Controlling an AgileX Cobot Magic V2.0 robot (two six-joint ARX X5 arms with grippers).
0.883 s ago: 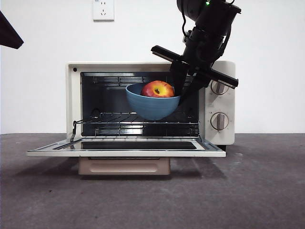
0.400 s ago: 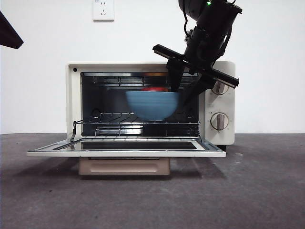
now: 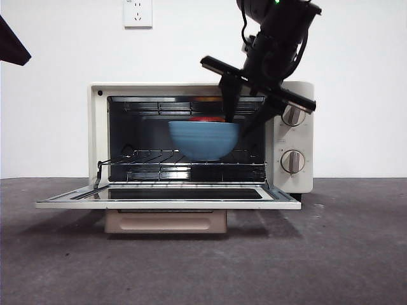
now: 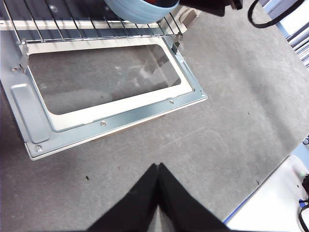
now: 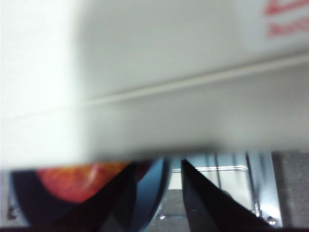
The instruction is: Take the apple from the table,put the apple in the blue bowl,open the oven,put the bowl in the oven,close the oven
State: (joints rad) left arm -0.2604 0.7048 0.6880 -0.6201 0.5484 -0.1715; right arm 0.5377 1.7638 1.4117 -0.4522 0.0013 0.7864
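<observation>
The blue bowl (image 3: 203,140) stands level on the wire rack (image 3: 152,155) inside the open oven (image 3: 96,127). Only a red sliver of the apple (image 3: 205,119) shows over the bowl's rim. My right gripper (image 3: 239,119) reaches into the oven's upper right and is open, one jaw inside the bowl's rim and one outside. In the right wrist view the apple (image 5: 82,181) lies in the bowl (image 5: 159,188), and a gap shows between the rim and the outer jaw. My left gripper (image 4: 158,168) is shut and empty over the table (image 4: 231,111), in front of the oven door (image 4: 116,121).
The door (image 3: 165,203) lies flat, sticking out toward the camera above the table (image 3: 318,254). Two knobs (image 3: 292,161) sit on the oven's right panel. A wall socket (image 3: 138,13) is above. The left arm shows as a black tip (image 3: 13,44) at the top left.
The bowl went from lifted and tilted to level on the rack. The right gripper's jaws parted from the rim and the gripper rose slightly.
</observation>
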